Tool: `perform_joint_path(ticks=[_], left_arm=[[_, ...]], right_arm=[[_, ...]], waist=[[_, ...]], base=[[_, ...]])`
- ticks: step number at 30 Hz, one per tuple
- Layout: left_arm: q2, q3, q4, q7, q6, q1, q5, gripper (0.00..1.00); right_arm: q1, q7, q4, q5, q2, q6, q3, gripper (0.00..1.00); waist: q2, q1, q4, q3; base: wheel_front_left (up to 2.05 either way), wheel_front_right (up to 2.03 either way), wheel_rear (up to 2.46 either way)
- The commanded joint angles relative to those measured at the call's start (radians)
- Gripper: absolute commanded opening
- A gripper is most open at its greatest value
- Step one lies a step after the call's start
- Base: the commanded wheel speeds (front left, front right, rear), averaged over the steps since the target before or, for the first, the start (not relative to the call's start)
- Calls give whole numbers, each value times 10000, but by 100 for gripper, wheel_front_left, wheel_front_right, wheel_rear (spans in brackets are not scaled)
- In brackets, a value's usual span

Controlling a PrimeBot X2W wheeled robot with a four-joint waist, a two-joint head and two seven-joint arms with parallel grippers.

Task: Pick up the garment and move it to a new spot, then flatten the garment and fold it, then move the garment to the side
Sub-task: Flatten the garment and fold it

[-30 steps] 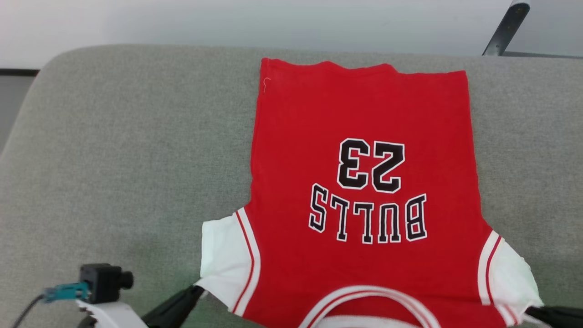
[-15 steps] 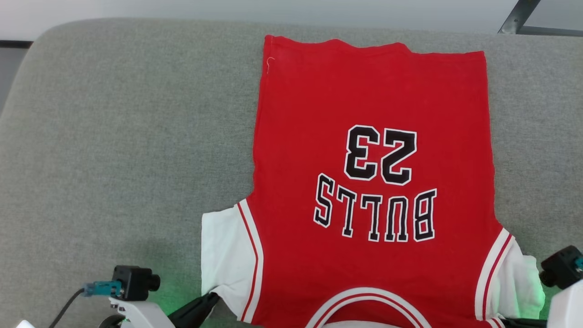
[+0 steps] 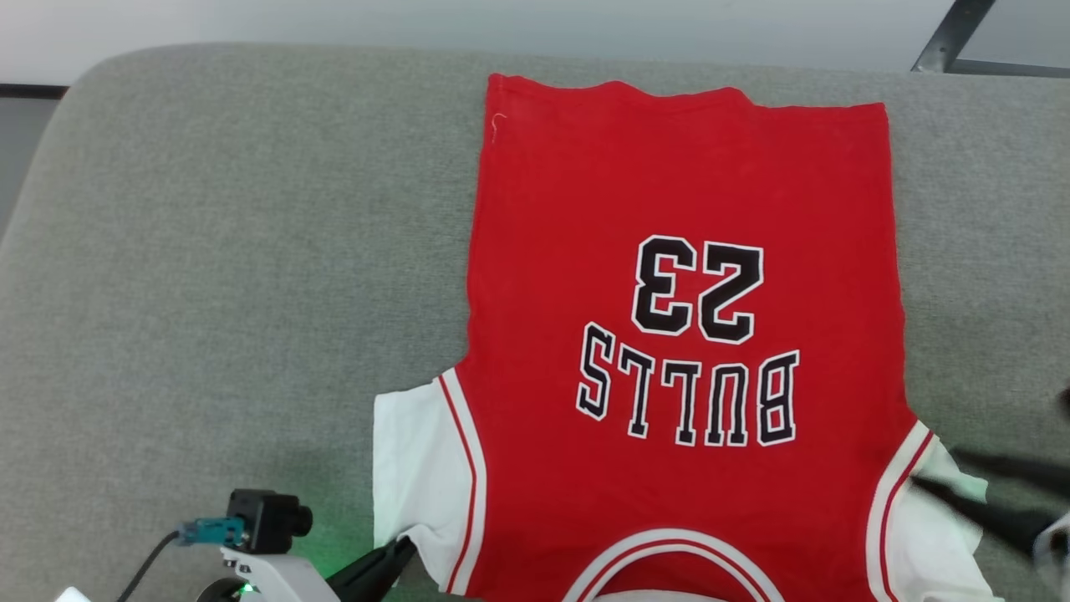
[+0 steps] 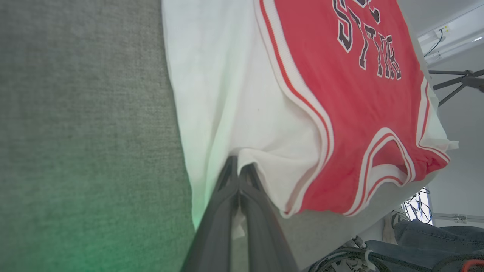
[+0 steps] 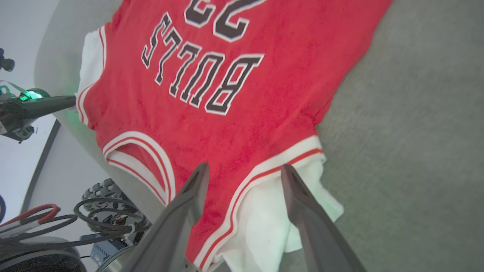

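On the grey cushion [image 3: 209,293], right of its middle, the garment [image 3: 681,334] is lying flat, printed side up. From the head view you're reading "23" and "BULLS" upside down. Its hem is pointing at the cushion's far edge. The collar, with its red-white striped trim, is reaching the near edge. Both white sleeves are spreading out sideways near that near edge.

Your left gripper [image 4: 238,168] is sitting at the near edge with its jaws pressed together, pinching the hem of the left white sleeve. The cloth is bunching over the tips. The small black wrist camera [image 3: 267,518] is showing just left of it.

Your right gripper [image 5: 245,168] is standing wide and gripping nothing. Its two fingers are straddling the striped trim where the right sleeve joins the red body, one over red and one over white. You cannot tell whether they are touching the cloth, and the head view is showing this gripper blurred.

Cables [image 5: 94,215] are coiling below the cushion's near edge.
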Motion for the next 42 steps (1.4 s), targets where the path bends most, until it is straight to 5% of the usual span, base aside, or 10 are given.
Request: perform_joint_path(ticks=[1,5,8,18,27,39,40,41,42], left_arm=[[-11,-63,-63,-4,99,-30,157,0],[-82,-78,-341,66,233,-222,349,0],[-207,-96,-534,109,279,-426,528,0],[-692,-140,-807,224,158,-1252,1231,0],[-1000,-208,-882,113,98,-1476,1536,0],[-1197,-118,-476,107,-97,-1752,1603,0],[-1207,-118,-448,111,-106,-1767,1604,0],[-1218,-121,-421,112,-116,-1777,1602,0],[-1227,-120,-407,117,-123,-1788,1599,0]], right_arm=[[71,164,-215,123,-224,-7,-423,100],[-404,727,-390,-9,-852,-7,-1869,100],[-1416,1077,279,-777,-572,-7,-2515,100],[-6804,2156,4150,-4218,2060,-7,-1618,100],[-9395,2235,7326,-5711,2623,-7,-1039,100],[-10336,2762,10116,-6310,3346,2,-1369,100],[-10339,2792,10154,-6290,3396,2,-1309,86],[-10321,2817,10197,-6257,3425,2,-1281,49],[-10326,2891,10232,-6213,3448,5,-1218,37]], waist=[[0,0,61,-13],[0,0,257,94],[0,0,477,350],[0,0,1480,1675],[0,0,2167,2556],[0,0,2299,3094],[0,0,2290,3093],[0,0,2280,3087],[0,0,2270,3081]], base=[[0,0,0],[0,0,0],[0,0,0],[0,0,0],[0,0,0],[0,0,0],[0,0,0],[0,0,0],[0,0,0]])
